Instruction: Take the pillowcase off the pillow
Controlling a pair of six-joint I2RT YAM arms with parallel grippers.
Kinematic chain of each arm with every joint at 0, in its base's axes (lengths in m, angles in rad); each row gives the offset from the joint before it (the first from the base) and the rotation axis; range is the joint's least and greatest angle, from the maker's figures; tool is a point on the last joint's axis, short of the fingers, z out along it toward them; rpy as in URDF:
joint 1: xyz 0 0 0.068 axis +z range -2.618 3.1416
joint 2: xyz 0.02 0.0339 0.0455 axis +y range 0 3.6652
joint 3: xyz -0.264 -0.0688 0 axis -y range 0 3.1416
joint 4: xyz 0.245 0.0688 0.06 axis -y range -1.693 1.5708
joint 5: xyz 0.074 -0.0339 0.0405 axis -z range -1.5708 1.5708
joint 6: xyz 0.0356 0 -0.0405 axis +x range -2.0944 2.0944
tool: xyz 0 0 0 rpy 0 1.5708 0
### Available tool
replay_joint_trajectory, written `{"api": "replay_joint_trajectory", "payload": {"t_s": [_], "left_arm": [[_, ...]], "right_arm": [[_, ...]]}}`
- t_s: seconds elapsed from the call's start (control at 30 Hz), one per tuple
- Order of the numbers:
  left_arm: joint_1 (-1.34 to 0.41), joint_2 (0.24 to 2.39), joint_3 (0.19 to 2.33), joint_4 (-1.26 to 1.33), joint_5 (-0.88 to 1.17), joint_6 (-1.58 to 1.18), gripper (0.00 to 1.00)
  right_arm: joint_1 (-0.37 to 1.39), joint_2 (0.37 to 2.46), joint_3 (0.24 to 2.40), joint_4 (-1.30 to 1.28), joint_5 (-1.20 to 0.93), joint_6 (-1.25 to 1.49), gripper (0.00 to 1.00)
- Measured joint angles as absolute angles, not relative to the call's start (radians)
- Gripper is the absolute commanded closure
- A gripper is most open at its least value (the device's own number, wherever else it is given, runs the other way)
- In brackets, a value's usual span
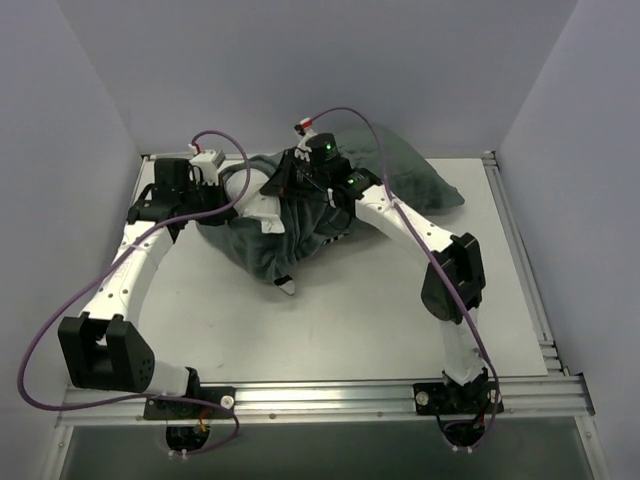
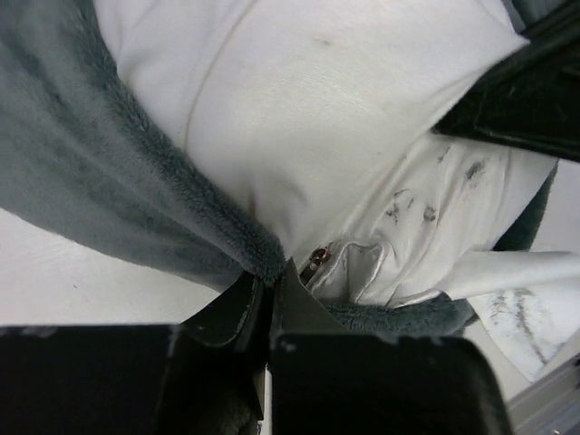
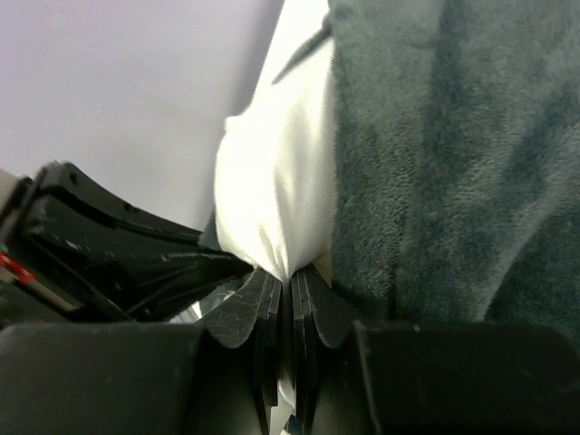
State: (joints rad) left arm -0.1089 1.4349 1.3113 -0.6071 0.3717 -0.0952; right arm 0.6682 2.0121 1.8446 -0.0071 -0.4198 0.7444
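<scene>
The pillowcase (image 1: 300,240) lies bunched at the back middle of the table, dark grey face out, with small zebra-striped bits showing. The white pillow (image 1: 243,182) pokes out of its left end. My left gripper (image 1: 230,195) is shut on the pillowcase's grey edge (image 2: 109,181), right beside the zipper pull (image 2: 317,258); its own jaws (image 2: 272,272) meet on the fabric below the bare pillow (image 2: 317,109). My right gripper (image 1: 285,188) is shut on a pinch of the white pillow (image 3: 272,181); its jaws (image 3: 290,276) are next to the grey pillowcase (image 3: 453,163).
The two grippers are close together at the pillow's open end; the left gripper's black body (image 3: 118,245) shows in the right wrist view. Grey walls stand close behind and on both sides. Aluminium rails (image 1: 520,260) run along the table's right and front edges. Purple cables (image 1: 60,330) loop over both arms.
</scene>
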Motion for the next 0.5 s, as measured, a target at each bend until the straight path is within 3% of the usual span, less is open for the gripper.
{"api": "replay_joint_trajectory", "payload": {"t_s": [0.23, 0.4, 0.5], "left_arm": [[-0.102, 1.365, 1.299, -0.546, 0.395, -0.010, 0.83], [-0.093, 1.348, 1.299, -0.558, 0.432, 0.003, 0.54], [-0.086, 1.348, 1.299, -0.560, 0.443, -0.003, 0.52]], "right_arm": [[0.661, 2.069, 2.055, -0.094, -0.445, 0.745, 1.00], [0.653, 2.070, 2.072, -0.103, -0.446, 0.746, 1.00], [0.648, 2.070, 2.071, -0.102, -0.450, 0.760, 1.00]]}}
